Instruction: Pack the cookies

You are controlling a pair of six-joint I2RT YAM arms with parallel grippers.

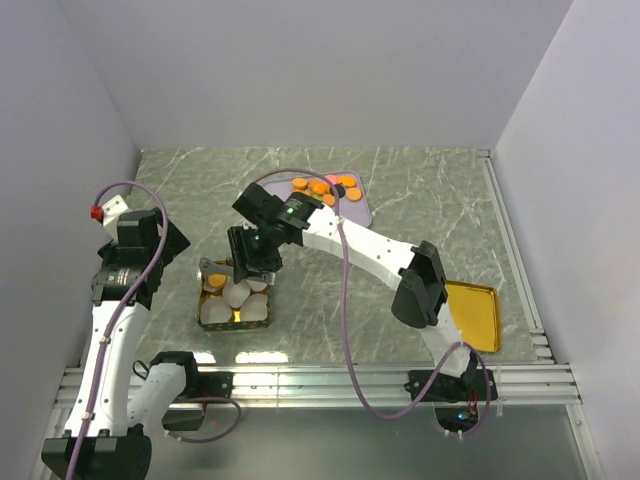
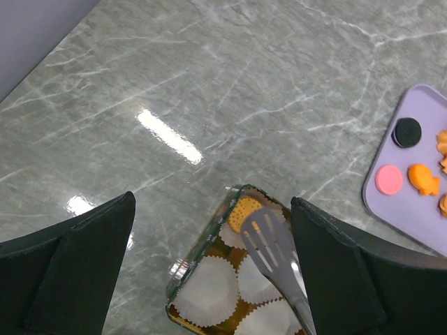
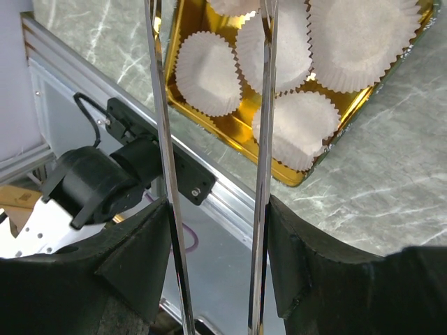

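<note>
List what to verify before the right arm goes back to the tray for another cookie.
1. Tongs gripped between the right gripper's fingers: ok.
2. Orange cookie lying in a cup in the gold tin: ok.
3. Tong tips free of the cookie and the cup edges: cannot tell; the head hangs right beside them.
4. Empty paper cups left to fill: ok, several.
5. Cookies left on the purple tray: ok.
6. Left gripper open, empty and off to the side of the tin: ok.
</note>
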